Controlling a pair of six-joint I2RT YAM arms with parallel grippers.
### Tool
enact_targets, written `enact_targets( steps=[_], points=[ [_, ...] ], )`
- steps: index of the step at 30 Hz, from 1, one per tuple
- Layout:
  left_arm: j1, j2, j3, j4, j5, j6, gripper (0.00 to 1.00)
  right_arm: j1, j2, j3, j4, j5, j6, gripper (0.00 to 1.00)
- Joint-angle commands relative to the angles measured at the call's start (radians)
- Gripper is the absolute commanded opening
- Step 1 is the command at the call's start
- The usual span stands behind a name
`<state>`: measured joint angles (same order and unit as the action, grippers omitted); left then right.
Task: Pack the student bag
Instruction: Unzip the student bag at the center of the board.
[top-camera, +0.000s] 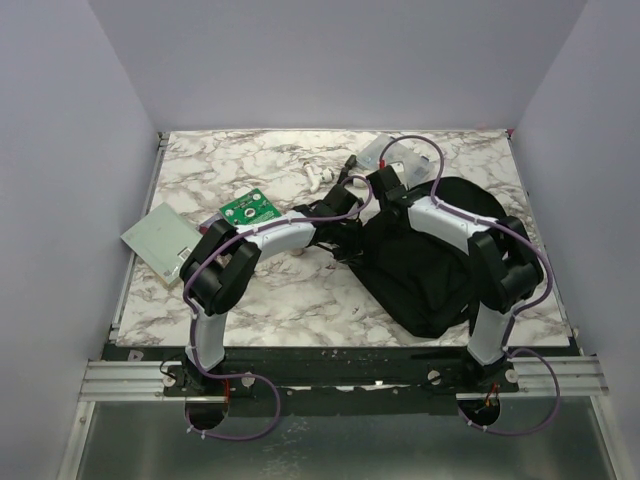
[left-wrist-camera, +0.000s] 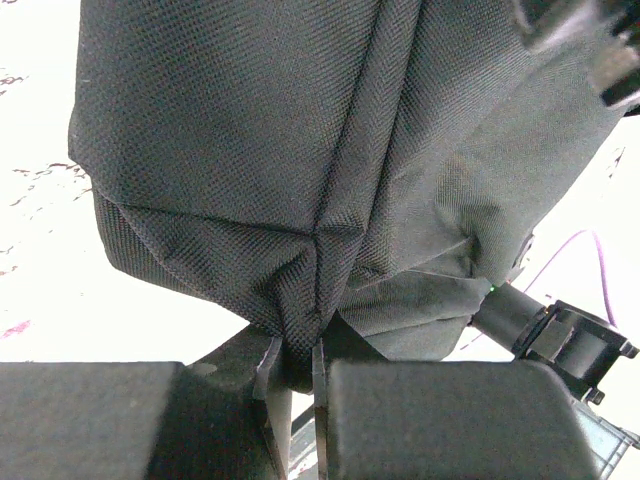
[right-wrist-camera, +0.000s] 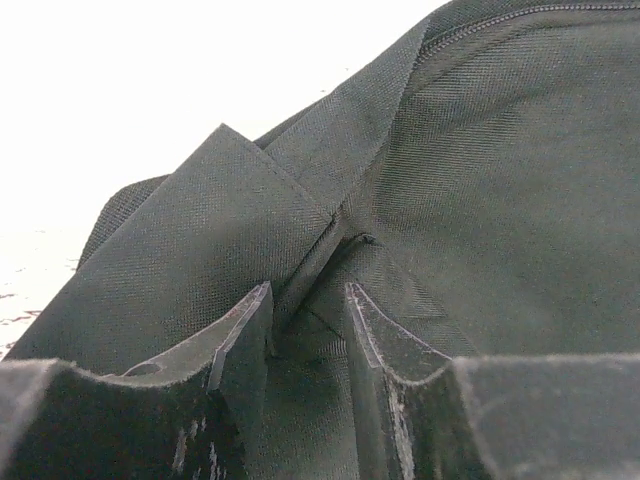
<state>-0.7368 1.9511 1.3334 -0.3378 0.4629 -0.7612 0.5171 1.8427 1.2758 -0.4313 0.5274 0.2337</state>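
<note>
The student bag (top-camera: 425, 270) is a large black fabric backpack lying on the right half of the marble table. My left gripper (top-camera: 348, 213) is at the bag's left upper edge. In the left wrist view it (left-wrist-camera: 295, 350) is shut on a pinched fold of the bag's black cloth (left-wrist-camera: 250, 130), which hangs lifted above the jaws. My right gripper (top-camera: 383, 183) is at the bag's top end. In the right wrist view its jaws (right-wrist-camera: 308, 310) stand apart, pressed against the bag (right-wrist-camera: 480, 180), with a seamed fabric flap (right-wrist-camera: 220, 210) running down between them.
A green circuit board (top-camera: 248, 208) and a pale grey flat box (top-camera: 160, 240) lie left of the bag. A small white item (top-camera: 318, 176) and a clear plastic box (top-camera: 385, 152) sit near the back edge. Purple cables (top-camera: 420, 140) loop over both arms.
</note>
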Motion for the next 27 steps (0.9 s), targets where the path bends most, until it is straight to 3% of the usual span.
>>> enact_targets(
  steps=[1,10,18,27],
  points=[
    [0.001,0.021,0.025,0.0,0.039,0.003,0.02,0.004,0.032,-0.025,0.05,0.042,-0.005,0.35],
    [0.009,0.025,0.023,0.0,0.04,-0.009,0.0,0.004,-0.064,-0.075,0.045,0.052,0.063,0.01],
    [0.024,0.003,0.005,0.023,0.035,-0.012,0.0,0.0,-0.215,-0.217,0.127,0.054,0.142,0.01],
    [0.024,-0.049,-0.02,0.054,0.016,0.003,0.0,-0.056,-0.283,-0.218,0.11,-0.025,0.26,0.01]
  ],
)
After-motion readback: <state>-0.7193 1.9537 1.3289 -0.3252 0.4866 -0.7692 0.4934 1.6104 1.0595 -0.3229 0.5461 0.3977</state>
